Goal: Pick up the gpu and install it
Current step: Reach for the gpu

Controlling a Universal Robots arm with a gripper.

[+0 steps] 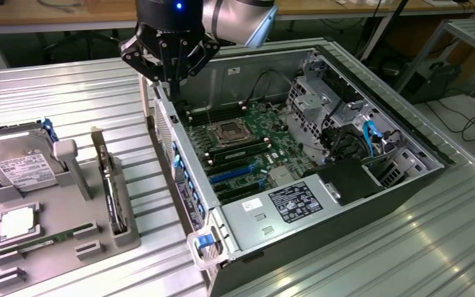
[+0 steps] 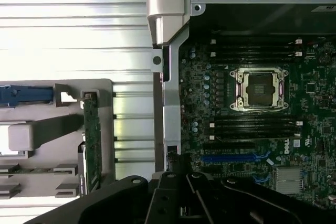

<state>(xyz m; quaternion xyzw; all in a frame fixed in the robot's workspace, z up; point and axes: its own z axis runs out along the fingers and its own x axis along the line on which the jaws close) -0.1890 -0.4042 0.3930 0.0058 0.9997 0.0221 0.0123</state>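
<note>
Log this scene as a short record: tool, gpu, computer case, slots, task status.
tool: shut, nothing seen in it, above the case wall nearest the holder
gpu: standing on edge in the gray holder, apart from the tool
computer case: open, motherboard exposed
blue slots: no card seated
status: gpu not yet picked up

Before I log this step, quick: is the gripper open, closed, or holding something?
Gripper: closed, holding nothing; the gpu stands in the tray.
</note>
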